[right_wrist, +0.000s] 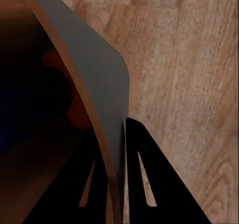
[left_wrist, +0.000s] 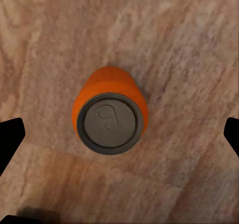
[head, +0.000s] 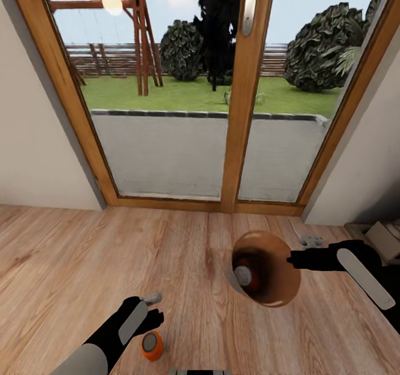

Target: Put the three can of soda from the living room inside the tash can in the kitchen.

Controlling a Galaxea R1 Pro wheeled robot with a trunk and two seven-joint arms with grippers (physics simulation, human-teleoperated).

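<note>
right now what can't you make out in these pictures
- Contents of the trash can: the head view shows one reddish can inside; the dark wall hides whether a blue one is there too.
- Left gripper: in the left wrist view only its finger tips show at the edges, either side of the orange can.
- Small grey part on each gripper: too small to identify.

Likely home: garden-facing glass doors (head: 166, 114)
</note>
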